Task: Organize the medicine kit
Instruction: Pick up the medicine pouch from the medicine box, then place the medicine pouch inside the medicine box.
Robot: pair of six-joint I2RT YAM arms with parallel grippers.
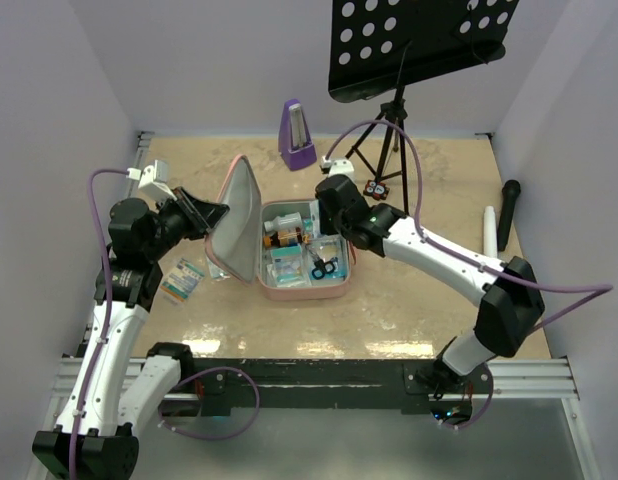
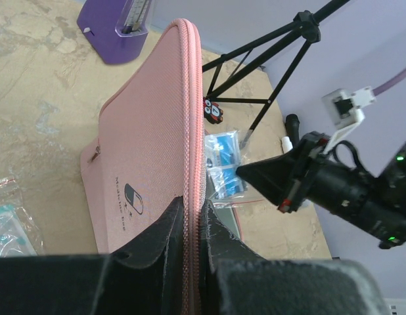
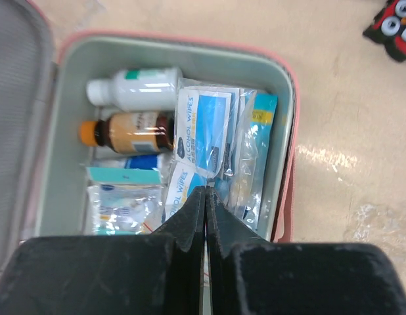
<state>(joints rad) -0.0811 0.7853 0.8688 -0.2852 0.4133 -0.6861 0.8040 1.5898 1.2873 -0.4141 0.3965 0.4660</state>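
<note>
Left gripper (image 2: 191, 210) is clamped on the lid (image 2: 150, 131) edge, holding the medicine kit (image 1: 299, 292) open mid-table. Right gripper (image 3: 205, 193) has its fingers closed on the wipes bag (image 3: 203, 121), lifting it. I'd hold that lid steady and lift the bag out of the kit.

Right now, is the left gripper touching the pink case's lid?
Touching. The left wrist view shows the left gripper clamped on the lid at its zipped rim.
</note>
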